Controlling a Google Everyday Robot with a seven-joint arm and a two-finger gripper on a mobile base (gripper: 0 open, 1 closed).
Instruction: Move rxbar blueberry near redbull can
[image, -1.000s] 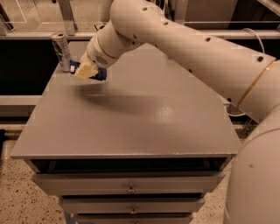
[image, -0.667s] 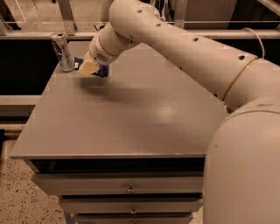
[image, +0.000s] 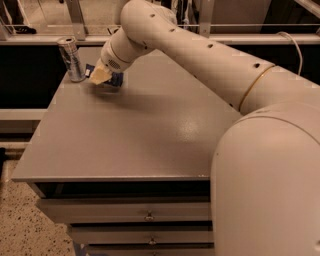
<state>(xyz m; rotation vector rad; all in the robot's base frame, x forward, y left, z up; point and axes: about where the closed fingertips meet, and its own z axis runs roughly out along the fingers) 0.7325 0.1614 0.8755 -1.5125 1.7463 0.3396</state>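
**Camera view: rxbar blueberry (image: 116, 79) beside redbull can (image: 70, 59)**

Flat and dark navy, the wrapper sticks out either side of the pincer (image: 100, 76), which is starting to open around it low over the grey bench (image: 130, 135), far left corner. The silver-blue can stands upright.

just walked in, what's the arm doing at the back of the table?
The arm is stretched to the far left corner of the table. Its gripper is down at the rxbar, right beside the can. Rxbar and can look close but apart. I can't tell whether the rxbar is released.
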